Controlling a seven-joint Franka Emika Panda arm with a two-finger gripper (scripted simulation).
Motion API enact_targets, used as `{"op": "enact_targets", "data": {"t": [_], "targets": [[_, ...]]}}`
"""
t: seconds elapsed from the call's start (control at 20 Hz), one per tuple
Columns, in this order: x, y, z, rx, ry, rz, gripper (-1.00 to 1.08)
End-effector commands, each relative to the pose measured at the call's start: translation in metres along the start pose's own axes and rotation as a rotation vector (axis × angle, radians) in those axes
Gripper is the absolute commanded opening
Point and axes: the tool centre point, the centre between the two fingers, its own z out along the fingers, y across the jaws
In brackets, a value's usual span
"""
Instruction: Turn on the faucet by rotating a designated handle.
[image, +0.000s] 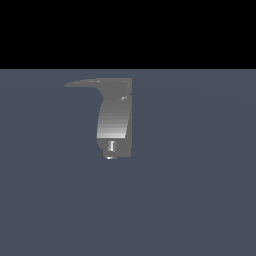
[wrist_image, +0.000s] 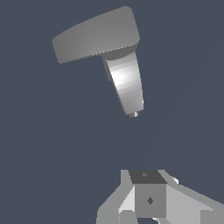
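Observation:
The faucet (image: 115, 120) is a small grey fixture with a curved shaded body and a short shiny nozzle (image: 110, 149) at its lower end. Its handle (image: 82, 82) is a thin flat lever joined to the body's top, tapering to a point toward the exterior view's left. In the wrist view the handle (wrist_image: 94, 35) shows as a broad flat slab over the body (wrist_image: 127, 81) and nozzle (wrist_image: 133, 114). My gripper (wrist_image: 148, 183) appears only in the wrist view, well apart from the faucet. Its fingers (wrist_image: 150, 201) are pressed together with nothing between them.
A plain blue-grey floor (image: 200, 200) surrounds the faucet on all sides. A black band fills the exterior view above the floor's far edge. The arm itself does not show in the exterior view.

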Motion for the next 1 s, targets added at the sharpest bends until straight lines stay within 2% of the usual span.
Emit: {"op": "enact_targets", "data": {"t": [0.0, 0.95], "targets": [[0.004, -0.012, 0.008, 0.001, 0.0, 0.054, -1.0], [0.055, -0.089, 0.062, 0.009, 0.003, 0.454, -1.0]]}}
